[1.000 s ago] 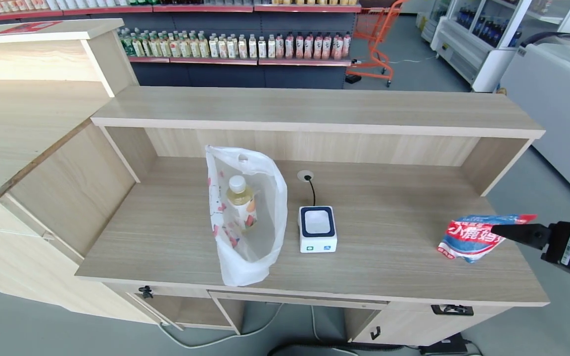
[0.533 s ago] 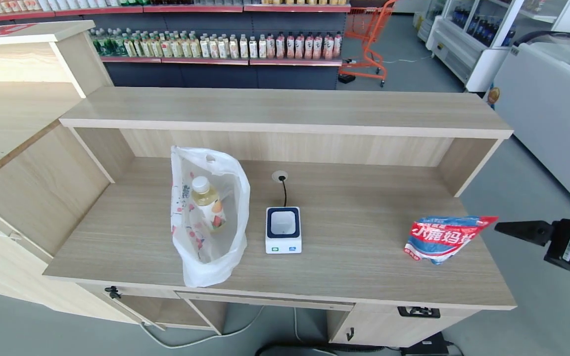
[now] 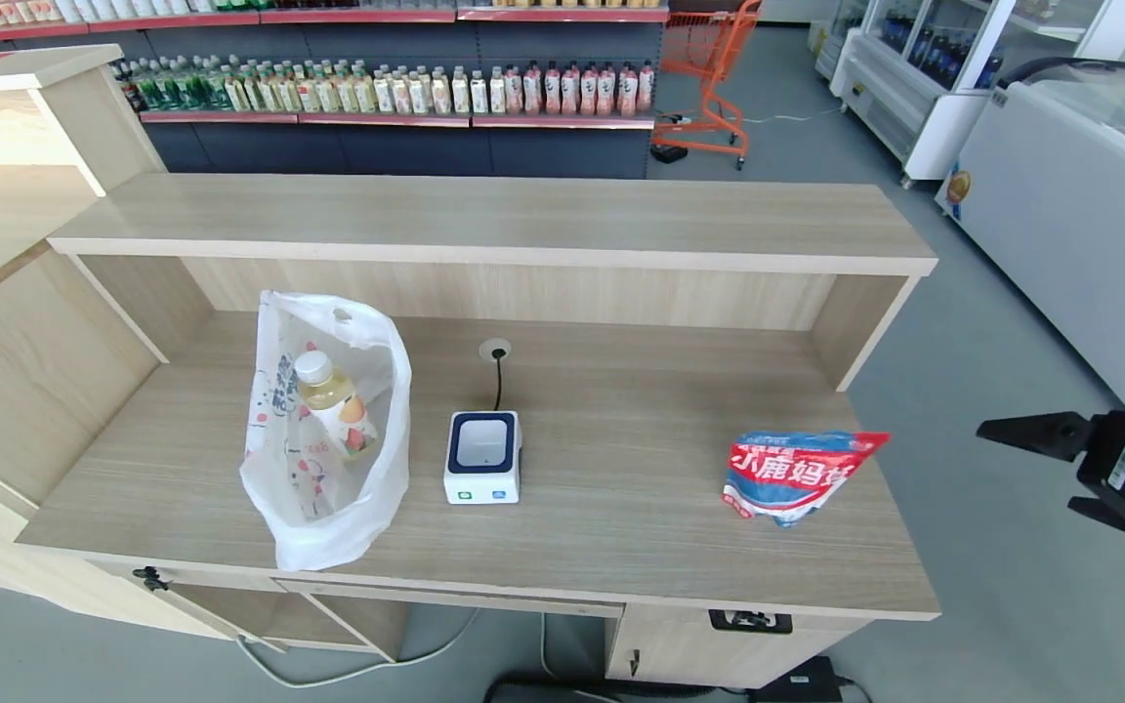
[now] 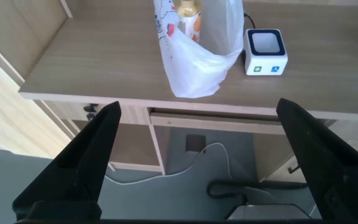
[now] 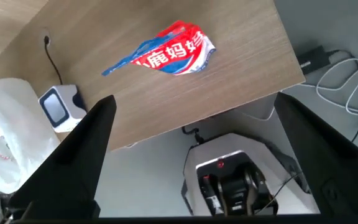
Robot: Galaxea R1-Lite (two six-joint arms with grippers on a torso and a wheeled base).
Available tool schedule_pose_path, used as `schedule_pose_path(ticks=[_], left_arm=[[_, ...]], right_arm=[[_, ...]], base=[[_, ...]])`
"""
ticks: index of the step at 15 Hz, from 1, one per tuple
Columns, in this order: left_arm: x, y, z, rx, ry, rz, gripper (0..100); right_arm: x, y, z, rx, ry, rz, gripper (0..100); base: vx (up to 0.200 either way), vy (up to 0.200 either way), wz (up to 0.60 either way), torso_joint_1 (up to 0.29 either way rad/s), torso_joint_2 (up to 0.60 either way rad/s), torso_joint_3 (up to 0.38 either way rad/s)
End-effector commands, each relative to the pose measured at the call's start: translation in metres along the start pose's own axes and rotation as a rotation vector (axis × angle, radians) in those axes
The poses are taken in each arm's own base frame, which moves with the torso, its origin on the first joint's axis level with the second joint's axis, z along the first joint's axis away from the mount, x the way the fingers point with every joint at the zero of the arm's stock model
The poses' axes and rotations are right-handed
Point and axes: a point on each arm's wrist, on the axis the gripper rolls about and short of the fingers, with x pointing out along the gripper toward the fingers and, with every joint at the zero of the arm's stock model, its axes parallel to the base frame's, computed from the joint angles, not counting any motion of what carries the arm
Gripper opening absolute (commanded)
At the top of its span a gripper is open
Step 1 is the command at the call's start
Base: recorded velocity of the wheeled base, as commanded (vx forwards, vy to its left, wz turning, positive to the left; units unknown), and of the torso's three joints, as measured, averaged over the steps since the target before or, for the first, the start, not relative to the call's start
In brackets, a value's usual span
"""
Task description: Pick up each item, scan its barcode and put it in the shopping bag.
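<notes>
A red, white and blue snack pouch [image 3: 797, 474] [image 5: 166, 53] lies flat near the counter's right end. A white barcode scanner [image 3: 482, 456] [image 4: 266, 51] [image 5: 58, 106] sits mid-counter. To its left stands a white shopping bag [image 3: 328, 508] [image 4: 194, 68], mouth open, with a yellow drink bottle [image 3: 333, 405] upright inside. My right gripper [image 3: 1026, 466] [image 5: 191, 155] hangs open and empty beyond the counter's right edge, apart from the pouch. My left gripper [image 4: 197, 155] is open and empty, above and in front of the counter's front edge near the bag.
The wooden counter [image 3: 621, 527] has a raised ledge [image 3: 484, 215] at the back and side walls. The scanner's black cable [image 3: 499, 381] runs to a hole behind it. White freezers [image 3: 1080, 215] stand to the right, and an orange cart [image 3: 709, 88] farther back.
The head camera has moved right, shifting the whole scene left. Against the counter, my right gripper has drawn away rightward from the pouch, which it overlapped a second ago. The pouch has stayed put.
</notes>
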Motion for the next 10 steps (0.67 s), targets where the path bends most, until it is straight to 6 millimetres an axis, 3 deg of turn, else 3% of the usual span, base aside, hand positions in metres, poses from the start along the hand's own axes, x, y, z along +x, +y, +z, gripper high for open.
schedule_pose_path(ticks=[1, 4, 7, 10], left_arm=[[0.000, 0.000, 0.000, -0.004, 0.000, 0.000, 100], [0.000, 0.000, 0.000, -0.002, 0.000, 0.000, 100], [0.000, 0.000, 0.000, -0.002, 0.000, 0.000, 100], [0.000, 0.000, 0.000, -0.002, 0.000, 0.000, 100]], right_arm=[[0.000, 0.004, 0.005, 0.047, 0.018, -0.008, 100], [0.009, 0.009, 0.012, 0.156, 0.034, -0.016, 100], [0.020, 0.028, 0.017, 0.306, 0.105, -0.012, 100], [0.047, 0.037, 0.007, 0.418, 0.162, -0.115, 100]], base=[[0.000, 0.000, 0.00, 0.000, 0.00, 0.000], [0.000, 0.000, 0.00, 0.000, 0.00, 0.000], [0.000, 0.000, 0.00, 0.000, 0.00, 0.000], [0.000, 0.000, 0.00, 0.000, 0.00, 0.000]])
